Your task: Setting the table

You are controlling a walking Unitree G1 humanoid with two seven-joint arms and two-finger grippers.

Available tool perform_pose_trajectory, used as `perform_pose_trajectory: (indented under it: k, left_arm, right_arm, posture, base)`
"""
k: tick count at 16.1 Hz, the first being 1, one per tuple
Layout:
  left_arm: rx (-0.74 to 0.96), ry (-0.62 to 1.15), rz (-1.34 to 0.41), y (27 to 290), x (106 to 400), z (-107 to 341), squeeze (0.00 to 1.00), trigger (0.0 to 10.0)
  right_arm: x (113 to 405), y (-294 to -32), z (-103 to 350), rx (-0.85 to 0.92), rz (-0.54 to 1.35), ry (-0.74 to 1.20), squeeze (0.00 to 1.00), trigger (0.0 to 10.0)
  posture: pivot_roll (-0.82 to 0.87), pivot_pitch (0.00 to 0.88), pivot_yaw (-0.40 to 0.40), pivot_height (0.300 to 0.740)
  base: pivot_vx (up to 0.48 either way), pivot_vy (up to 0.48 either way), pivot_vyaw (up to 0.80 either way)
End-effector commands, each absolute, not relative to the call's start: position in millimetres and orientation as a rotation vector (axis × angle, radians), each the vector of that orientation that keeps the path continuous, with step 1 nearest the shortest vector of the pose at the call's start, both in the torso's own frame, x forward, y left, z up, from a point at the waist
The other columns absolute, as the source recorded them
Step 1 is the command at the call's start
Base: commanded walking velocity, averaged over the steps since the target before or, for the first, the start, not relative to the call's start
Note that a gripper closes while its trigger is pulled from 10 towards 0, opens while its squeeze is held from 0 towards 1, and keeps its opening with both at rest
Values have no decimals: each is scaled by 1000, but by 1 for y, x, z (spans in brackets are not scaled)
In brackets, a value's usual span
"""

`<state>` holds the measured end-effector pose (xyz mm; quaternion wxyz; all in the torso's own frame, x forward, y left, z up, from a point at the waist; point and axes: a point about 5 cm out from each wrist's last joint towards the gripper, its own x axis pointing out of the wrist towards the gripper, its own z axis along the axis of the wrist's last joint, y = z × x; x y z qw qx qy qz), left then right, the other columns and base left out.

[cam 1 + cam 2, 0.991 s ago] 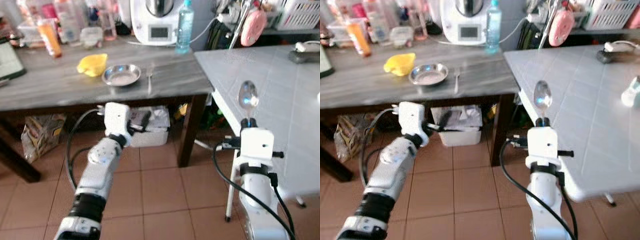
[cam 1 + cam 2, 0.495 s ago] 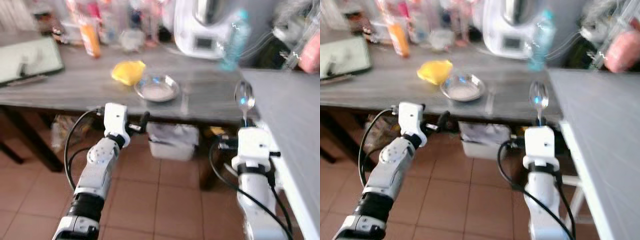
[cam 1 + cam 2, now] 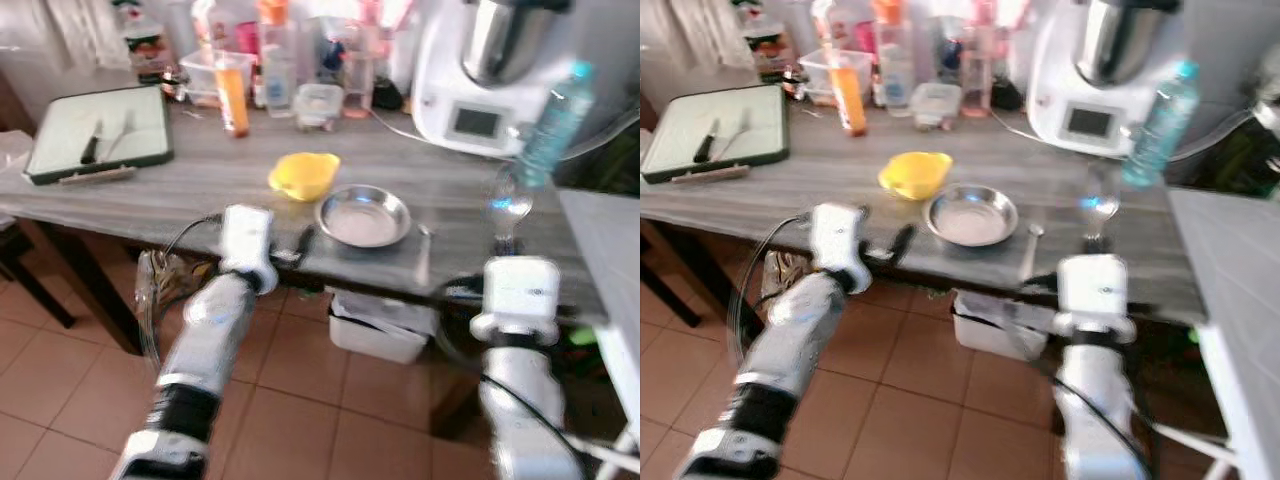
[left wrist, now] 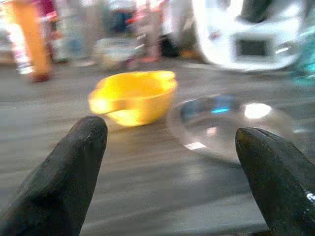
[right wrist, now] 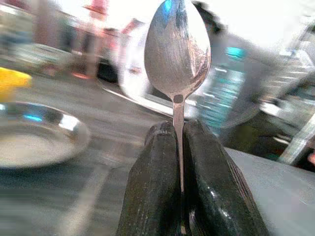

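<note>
Cluttered grey wooden table [image 3: 120, 195] ahead; right gripper [image 5: 178, 142] pinches a spoon [image 5: 177, 46] upright, probably for carrying, while left gripper [image 4: 167, 167] hangs spread wide, ready for the steel bowl [image 3: 363, 216].

I've got the metal spoon [image 5: 177, 54] upright, bowl up, handle pinched in my right tool [image 5: 179, 142]. Shallow steel plate [image 3: 363, 216] sits on the grey table [image 3: 150, 190], yellow bowl [image 3: 304, 175] just beside it, fork [image 3: 1030, 250] lying flat on the plate's other side.
</note>
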<state>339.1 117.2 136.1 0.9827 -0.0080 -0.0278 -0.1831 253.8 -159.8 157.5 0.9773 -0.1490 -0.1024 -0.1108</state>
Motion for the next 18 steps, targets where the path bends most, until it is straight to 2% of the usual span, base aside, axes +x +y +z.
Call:
perform_pose_trajectory:
  k: [1,6,13,18]
  left_arm:
    - [-23,-61,-420,107,337,137,0,10000]
    - [-39,-63,-458,103,335,137,0,10000]
    - [-48,-51,-469,97,334,136,0,10000]
    - [-51,-43,-464,98,334,136,0,10000]
  right_arm:
    - [252,-168,161,-313,-254,-219,0,10000]
    - [253,-171,161,-314,-259,-215,0,10000]
    - [252,-172,160,-311,-268,-206,0,10000]
    - [251,-171,159,-311,-271,-203,0,10000]
  posture:
    - [104,58,-1,740]
    - [101,51,-11,740]
    - [96,59,-5,740]
    - [95,63,-4,740]
  base:
    - [0,0,0]
    - [0,0,0]
    - [0,0,-788]
    - [0,0,-91]
